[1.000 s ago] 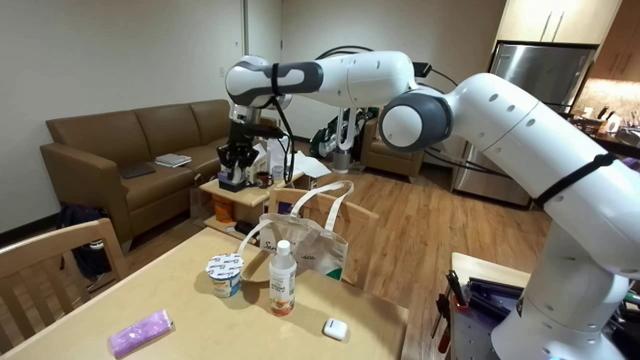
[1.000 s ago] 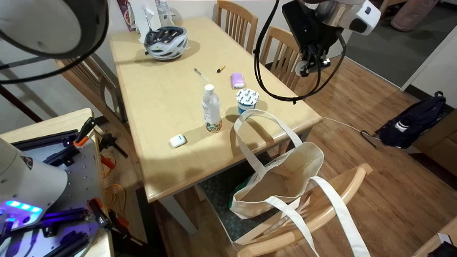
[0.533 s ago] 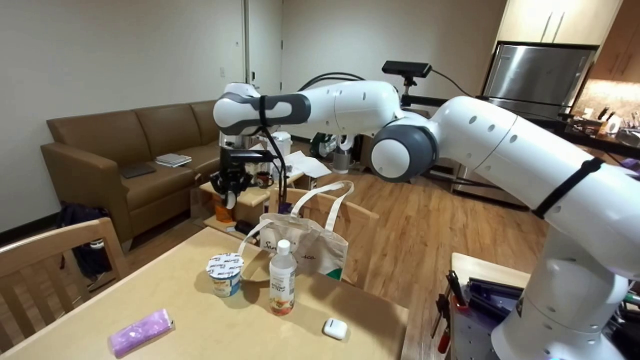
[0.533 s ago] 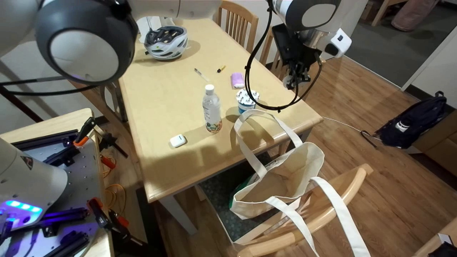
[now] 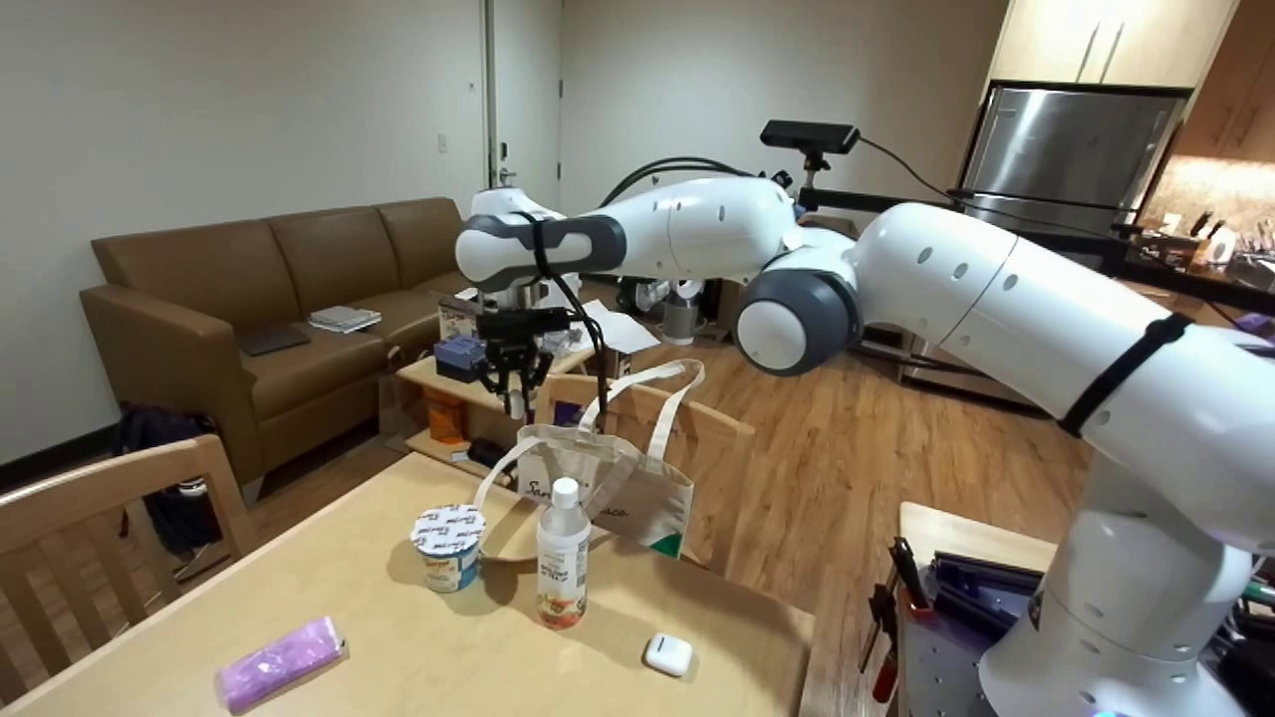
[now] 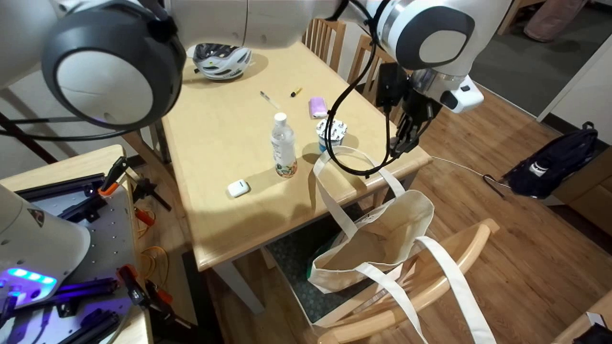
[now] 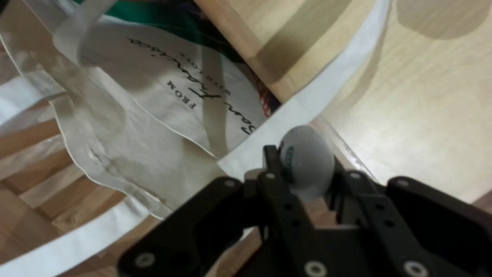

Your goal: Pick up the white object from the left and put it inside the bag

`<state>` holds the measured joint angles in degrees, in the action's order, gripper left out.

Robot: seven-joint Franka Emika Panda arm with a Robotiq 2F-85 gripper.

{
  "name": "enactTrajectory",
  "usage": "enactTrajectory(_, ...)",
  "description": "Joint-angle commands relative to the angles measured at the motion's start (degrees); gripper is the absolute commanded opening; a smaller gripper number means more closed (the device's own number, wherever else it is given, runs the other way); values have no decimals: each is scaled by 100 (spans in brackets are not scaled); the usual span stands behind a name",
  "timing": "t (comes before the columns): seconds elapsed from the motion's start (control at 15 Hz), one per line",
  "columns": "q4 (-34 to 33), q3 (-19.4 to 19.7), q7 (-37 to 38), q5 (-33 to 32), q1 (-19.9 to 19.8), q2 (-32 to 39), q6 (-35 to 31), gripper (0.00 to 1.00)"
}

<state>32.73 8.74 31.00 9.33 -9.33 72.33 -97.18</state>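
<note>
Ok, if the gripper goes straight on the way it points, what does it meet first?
Probably the bag's loop handle, struck by the white object held in the gripper. The wrist view leaves depth unclear, so the nearby table edge might come first.

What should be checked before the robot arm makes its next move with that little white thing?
1. White object held by the claw: ok, gripped between its fingers.
2. Bag open: ok, its mouth gapes in an exterior view.
3. Claw above the opening: not ok, it appears off to one side.
4. Bag handle out of the way: cannot tell; the object overlaps it in the wrist view.
5. Bag steady on the chair: cannot tell.
</note>
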Motion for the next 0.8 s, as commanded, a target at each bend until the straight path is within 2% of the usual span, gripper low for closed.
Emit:
enactTrajectory(0.0, -520, -114, 603, -87, -169, 479, 629, 7)
enactTrajectory(0.27, -598, -225, 966, 35, -422, 756, 950, 7)
enactTrajectory(0.4, -753, -361, 796, 139, -631, 852, 787, 7)
enactTrajectory(0.73, -1163, -582, 951, 254, -999, 991, 460, 7)
